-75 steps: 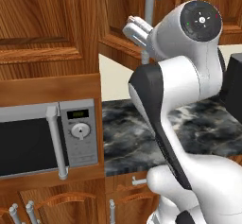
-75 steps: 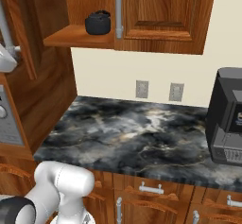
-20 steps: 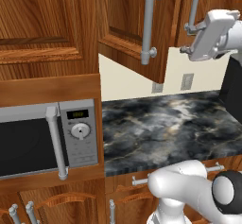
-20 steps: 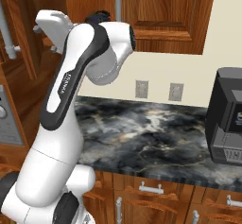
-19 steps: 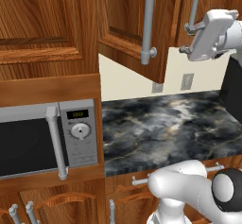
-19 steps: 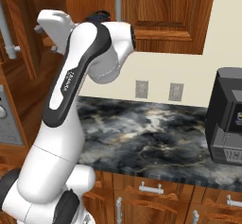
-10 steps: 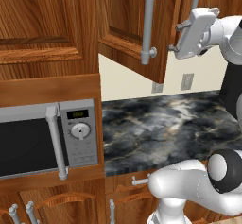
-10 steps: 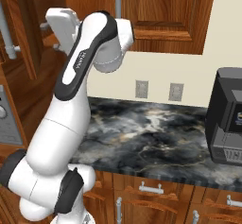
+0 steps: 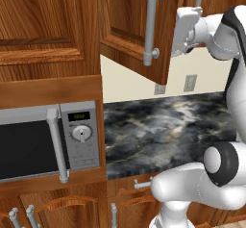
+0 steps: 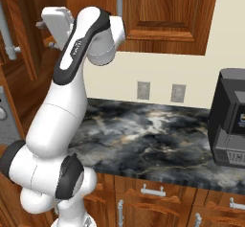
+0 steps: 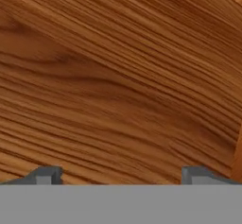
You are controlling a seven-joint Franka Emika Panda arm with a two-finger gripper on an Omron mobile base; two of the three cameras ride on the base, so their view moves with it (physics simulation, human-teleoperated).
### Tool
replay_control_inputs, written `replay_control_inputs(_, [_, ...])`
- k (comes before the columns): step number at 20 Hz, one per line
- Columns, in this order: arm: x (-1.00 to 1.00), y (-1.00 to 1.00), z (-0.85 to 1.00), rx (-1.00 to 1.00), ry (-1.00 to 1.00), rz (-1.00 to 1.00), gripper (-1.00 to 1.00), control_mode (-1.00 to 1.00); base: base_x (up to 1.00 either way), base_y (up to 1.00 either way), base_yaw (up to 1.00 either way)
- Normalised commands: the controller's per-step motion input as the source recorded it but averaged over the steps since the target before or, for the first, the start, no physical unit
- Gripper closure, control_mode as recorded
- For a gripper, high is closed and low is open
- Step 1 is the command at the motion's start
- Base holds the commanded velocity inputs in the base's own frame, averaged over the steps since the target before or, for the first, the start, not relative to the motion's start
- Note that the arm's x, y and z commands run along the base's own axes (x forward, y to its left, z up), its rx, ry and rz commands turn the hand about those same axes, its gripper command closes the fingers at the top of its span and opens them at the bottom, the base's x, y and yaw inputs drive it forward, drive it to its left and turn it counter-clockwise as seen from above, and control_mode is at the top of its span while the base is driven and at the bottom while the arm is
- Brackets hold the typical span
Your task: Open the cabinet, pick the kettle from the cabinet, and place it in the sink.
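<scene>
Lower cupboards [image 10: 158, 207]: wood fronts with short silver pulls, nearest the cameras, under the worktop.
Worktop [image 9: 168, 126]: dark marbled stone; a microwave [image 9: 48, 140] sits at its left end, a black coffee machine [image 10: 232, 125] at its right.
Writing: the microwave's small display is too faint to read; no brand or label legible anywhere.
Wall: two grey sockets [image 10: 143, 90] above the worktop.
Cabinet [image 9: 139, 25]: its door is swung open toward the cameras, the long silver bar handle [image 9: 152, 20] on the outer face.
Hand [image 11: 120, 175]: raised to cabinet height just past the open door's edge; fingertips spread wide, nothing between them, facing close wood grain.
Kettle: hidden behind the arm and door; by my judgement on the shelf inside.
Sink: outside these views.
Step in hand: pushing the half-open door wider from its inner side.
Doing it well: likely push against the door's inner face until it is wide open, keep the fingers wide, clear the door edge and shelf lip, then close on the arched handle.
</scene>
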Motion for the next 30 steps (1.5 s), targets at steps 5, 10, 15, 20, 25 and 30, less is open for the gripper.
replay_control_inputs(5, [-0.15, 0.51, -0.07, 0.0, -0.05, 0.0, -1.0, -1.0, 0.0, 0.0, 0.0])
replay_control_inputs(10, [-0.25, 0.55, -0.12, 0.0, 0.0, 0.0, -1.0, -1.0, 0.0, 0.0, 0.0])
replay_control_inputs(15, [-0.31, 0.62, -0.14, 0.0, -0.06, 0.0, -1.0, -1.0, 0.0, 0.0, 0.0])
replay_control_inputs(20, [-0.29, 0.67, -0.14, 0.0, -0.15, -0.02, -1.0, -1.0, 0.0, 0.0, 0.0])
replay_control_inputs(25, [-0.1, 0.4, -0.05, 0.0, -0.16, -0.07, -1.0, -1.0, 0.0, 0.0, 0.0])
replay_control_inputs(30, [0.0, -0.39, 0.02, -0.05, -0.07, -0.02, -1.0, -1.0, 0.0, 0.0, 0.0])
